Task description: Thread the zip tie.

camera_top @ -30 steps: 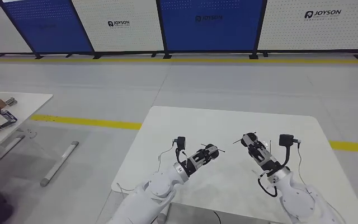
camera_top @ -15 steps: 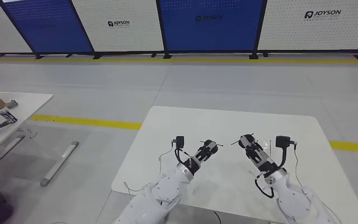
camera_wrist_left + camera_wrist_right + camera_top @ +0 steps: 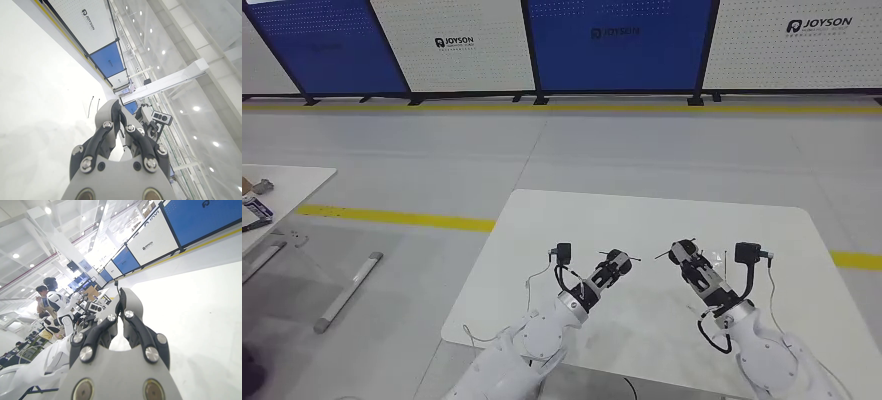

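right pincer [image 3: 121, 293] pinching zip tie [image 3: 116, 283], left pincer [image 3: 118, 106] pressed together, perhaps on something thin, spare ties [image 3: 90, 107] on table [image 3: 37, 75] nearby

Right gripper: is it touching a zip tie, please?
Touching. The right wrist view shows the zip tie pinched in the shut right gripper, with its head poking out.

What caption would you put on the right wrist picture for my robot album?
The right end effector pinches a black zip tie above the white table.
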`<action>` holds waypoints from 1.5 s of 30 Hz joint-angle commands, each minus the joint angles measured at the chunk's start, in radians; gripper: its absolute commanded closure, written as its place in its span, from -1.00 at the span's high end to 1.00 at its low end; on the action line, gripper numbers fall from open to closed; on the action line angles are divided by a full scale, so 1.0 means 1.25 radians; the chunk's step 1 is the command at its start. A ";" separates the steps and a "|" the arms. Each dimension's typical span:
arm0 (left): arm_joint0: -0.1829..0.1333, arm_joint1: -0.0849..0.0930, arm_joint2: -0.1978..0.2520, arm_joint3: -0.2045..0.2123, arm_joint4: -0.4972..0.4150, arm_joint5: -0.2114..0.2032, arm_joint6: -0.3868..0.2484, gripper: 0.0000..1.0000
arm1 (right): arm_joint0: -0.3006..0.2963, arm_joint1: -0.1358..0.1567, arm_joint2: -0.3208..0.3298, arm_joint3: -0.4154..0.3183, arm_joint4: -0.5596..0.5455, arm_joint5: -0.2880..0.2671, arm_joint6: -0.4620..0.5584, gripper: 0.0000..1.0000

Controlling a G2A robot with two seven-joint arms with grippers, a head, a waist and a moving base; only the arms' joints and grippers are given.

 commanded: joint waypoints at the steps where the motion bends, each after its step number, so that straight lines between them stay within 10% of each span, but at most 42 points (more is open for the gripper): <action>1: 0.000 0.000 0.000 0.000 0.000 0.001 0.000 -1.00 | -0.001 0.000 0.000 0.000 0.000 0.001 -0.001 -1.00; 45: 0.003 -0.003 -0.002 -0.011 -0.009 0.005 0.011 -1.00 | -0.001 -0.005 0.002 -0.002 0.007 0.024 0.002 -1.00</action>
